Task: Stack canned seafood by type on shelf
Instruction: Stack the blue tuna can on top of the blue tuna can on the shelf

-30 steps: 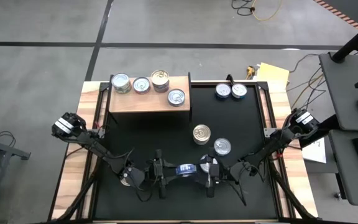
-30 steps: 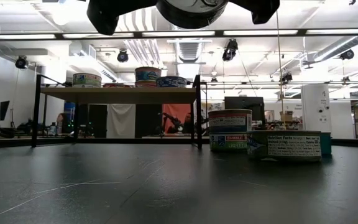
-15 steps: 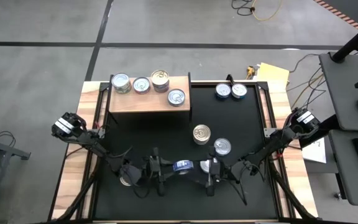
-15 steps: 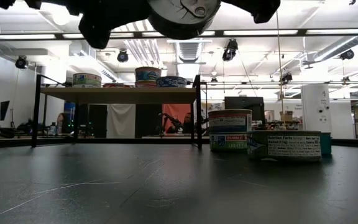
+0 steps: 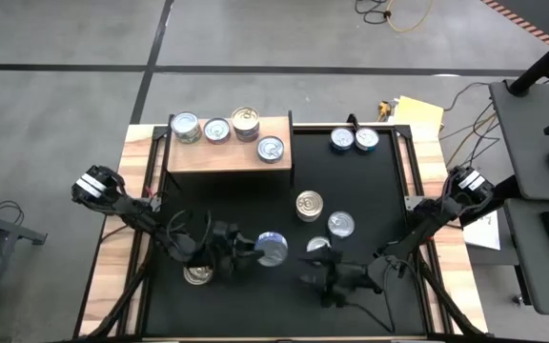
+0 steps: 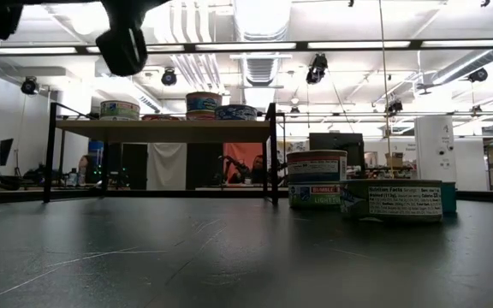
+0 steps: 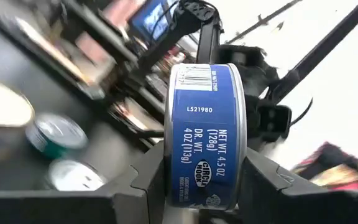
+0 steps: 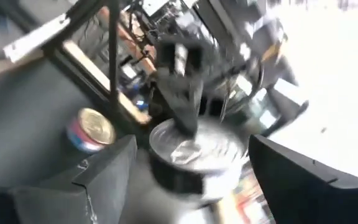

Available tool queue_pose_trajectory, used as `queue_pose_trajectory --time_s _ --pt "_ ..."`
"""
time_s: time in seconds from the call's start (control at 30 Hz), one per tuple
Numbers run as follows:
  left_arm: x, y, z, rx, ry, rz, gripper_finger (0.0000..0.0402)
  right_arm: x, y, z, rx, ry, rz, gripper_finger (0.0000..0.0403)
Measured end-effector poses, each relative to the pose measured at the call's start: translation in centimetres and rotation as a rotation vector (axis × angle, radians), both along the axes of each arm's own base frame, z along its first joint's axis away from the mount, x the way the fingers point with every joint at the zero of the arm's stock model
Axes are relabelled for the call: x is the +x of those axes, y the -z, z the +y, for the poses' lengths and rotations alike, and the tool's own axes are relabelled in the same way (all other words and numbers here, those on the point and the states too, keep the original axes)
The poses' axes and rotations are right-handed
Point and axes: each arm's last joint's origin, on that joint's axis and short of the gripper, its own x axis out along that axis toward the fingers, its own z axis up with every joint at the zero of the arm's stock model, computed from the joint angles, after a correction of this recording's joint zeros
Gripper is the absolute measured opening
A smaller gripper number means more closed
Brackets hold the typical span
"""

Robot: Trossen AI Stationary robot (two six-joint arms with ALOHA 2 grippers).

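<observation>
My left gripper [image 5: 263,252] [image 7: 204,177] is over the near middle of the table, shut on a blue-labelled tin [image 5: 272,249] [image 7: 207,124] with a silver top. My right gripper [image 5: 318,273] [image 8: 191,186] is open just right of it and holds nothing. The light wooden shelf [image 5: 227,158] [image 6: 165,130] stands at the far left and carries several tins, one of them a gold-topped tin [image 5: 245,121] on top of another. On the table stand a gold-topped tin [image 5: 310,205], a silver-topped one [image 5: 341,225], two blue ones [image 5: 354,140] at the far edge and a gold one [image 5: 198,275] near the left arm. My left gripper pinches the tin between its two fingers [image 7: 145,183], one on each flat face. In the right wrist view one finger lies across the silver top [image 8: 194,146]. The label wall [image 7: 207,143] faces the wrist camera. The fingers come level from the table's left, and the tin is lifted clear.
The table is a black mat with wooden side rails [image 5: 139,191]. In the low view a taller stack of tins [image 6: 317,178] and a flat tin [image 6: 396,199] stand at the right. Bare mat lies between the shelf and the near edge. Cables and a desk lie beyond the table's right side.
Both grippers held the blue tin between them near the table's near edge. The right gripper has let go and drawn back toward the near right. The left gripper has carried the tin left and turned it, so its silver top now faces up.
</observation>
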Motion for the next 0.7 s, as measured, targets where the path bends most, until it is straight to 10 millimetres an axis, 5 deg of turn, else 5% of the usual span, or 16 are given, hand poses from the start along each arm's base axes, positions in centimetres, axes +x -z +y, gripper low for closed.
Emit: queue_pose_trajectory --time_s 0.27,0.7 --pt "-0.3 0.2 0.8 -0.468 0.147 -0.030 0.0127 1.8 0.6 1.4 -0.593 0.034 0.183 0.0293" --pt "0.1 -0.2 0.4 -0.508 0.165 -0.027 0.0130 4.7 0.8 1.3 -0.873 0.201 0.304 0.0273"
